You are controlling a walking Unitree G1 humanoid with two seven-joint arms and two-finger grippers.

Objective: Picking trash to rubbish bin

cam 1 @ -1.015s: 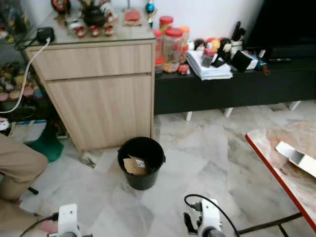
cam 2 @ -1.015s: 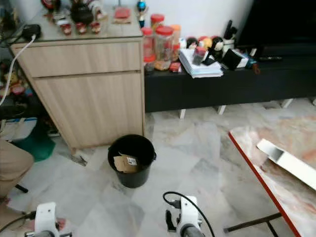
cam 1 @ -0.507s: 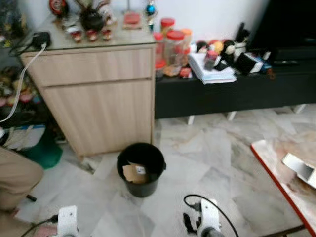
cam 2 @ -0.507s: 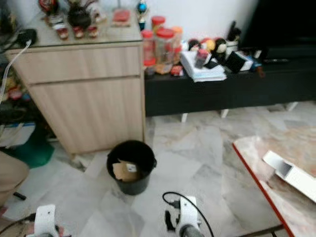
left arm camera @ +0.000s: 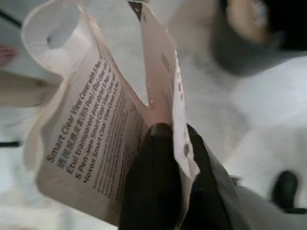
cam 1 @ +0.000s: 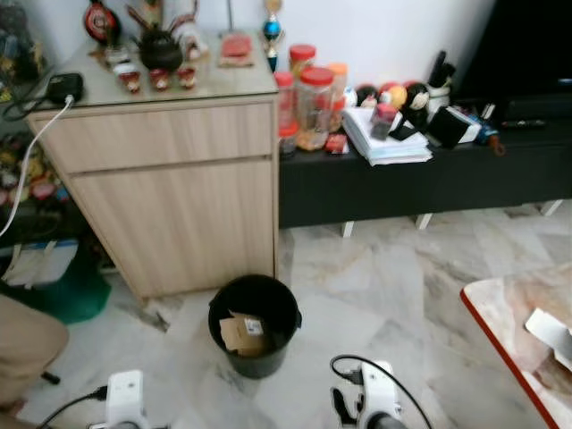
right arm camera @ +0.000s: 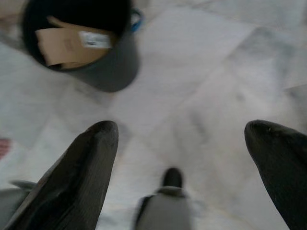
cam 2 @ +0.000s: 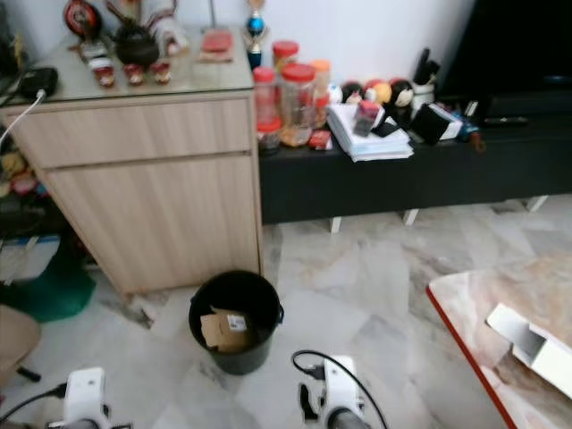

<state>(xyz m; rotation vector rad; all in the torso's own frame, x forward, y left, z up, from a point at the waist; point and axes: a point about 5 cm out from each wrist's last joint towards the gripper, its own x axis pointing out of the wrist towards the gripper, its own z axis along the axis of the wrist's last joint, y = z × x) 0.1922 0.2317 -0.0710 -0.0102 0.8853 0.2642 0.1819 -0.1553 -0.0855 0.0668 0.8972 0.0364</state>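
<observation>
While the left claw (left arm camera: 175, 158) stays clamped on a printed paper packet (left arm camera: 96, 129), the right claw (right arm camera: 182, 143) hangs spread apart over marble floor (cam 1: 375, 277); at its 11 o'clock stands the black rubbish bin (cam 1: 255, 323), holding cardboard (cam 1: 239, 332).

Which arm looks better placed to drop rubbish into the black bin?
Left. The left gripper is shut on a printed paper packet, with the bin on the floor just ahead. The right gripper is open, holding nothing.
</observation>
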